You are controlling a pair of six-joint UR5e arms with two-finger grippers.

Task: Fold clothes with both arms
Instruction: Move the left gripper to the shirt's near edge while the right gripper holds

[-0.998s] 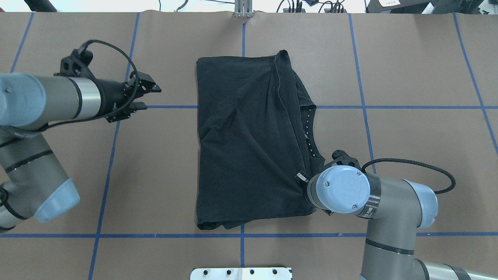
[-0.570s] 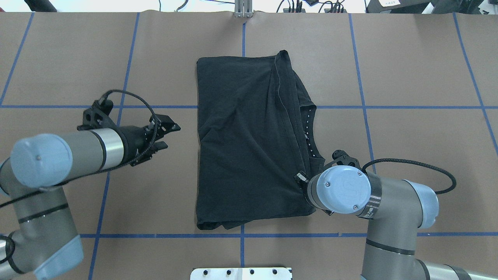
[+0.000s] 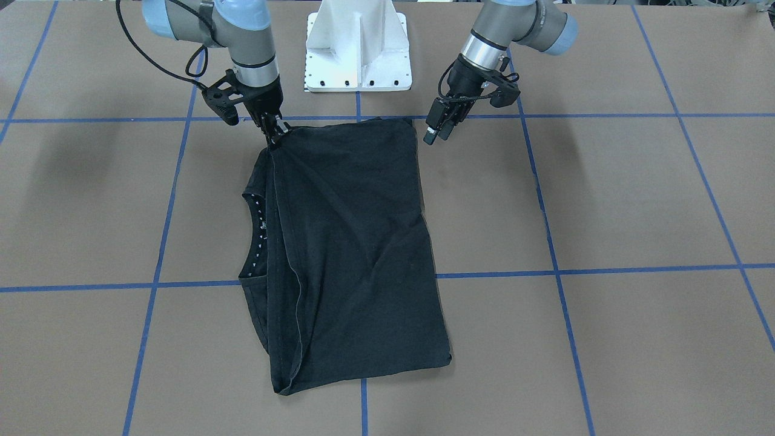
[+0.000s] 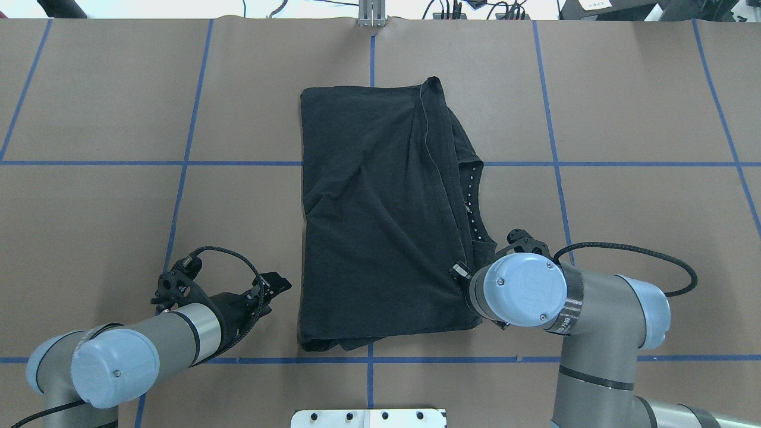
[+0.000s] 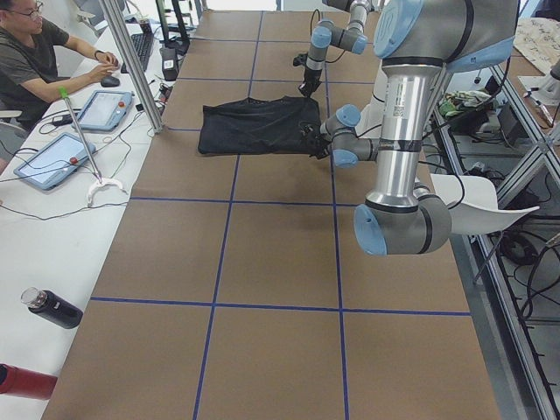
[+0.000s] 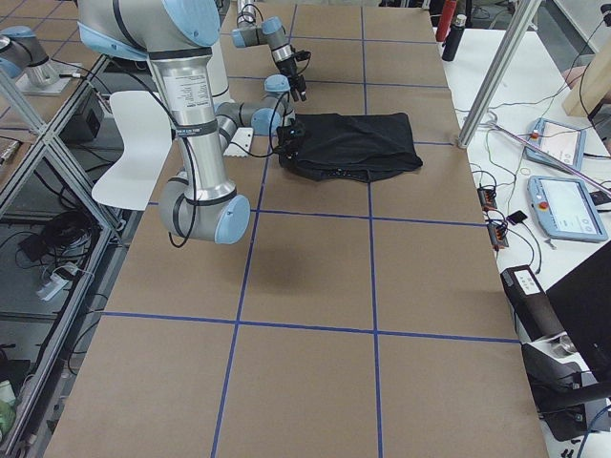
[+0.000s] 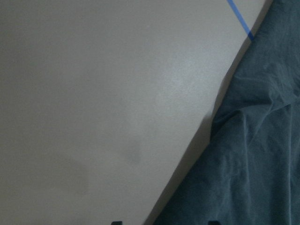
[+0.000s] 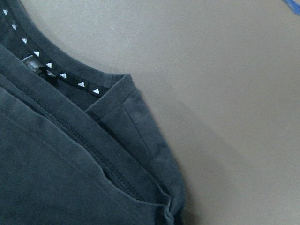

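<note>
Shirt (image 4: 368, 208) had one robot-side corner pinched in the right hand (image 3: 275, 130), the other just beside the open, empty left hand (image 3: 437, 133).

Robotics laboratory. Indicators: a brown surface (image 3: 636, 194) gridded with blue tape (image 3: 605, 270); a left arm (image 4: 148, 336) and right arm (image 4: 600, 309) flanking a white pedestal (image 3: 357, 48); tablet pendants (image 5: 103, 109) on a side desk (image 5: 52, 227), where a seated person (image 5: 35, 52) works a mouse.

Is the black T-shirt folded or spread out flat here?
Folded. One layer of the T-shirt lies doubled over the rest, its stitched edge running beside the neckline, which peeks out at one side.
</note>
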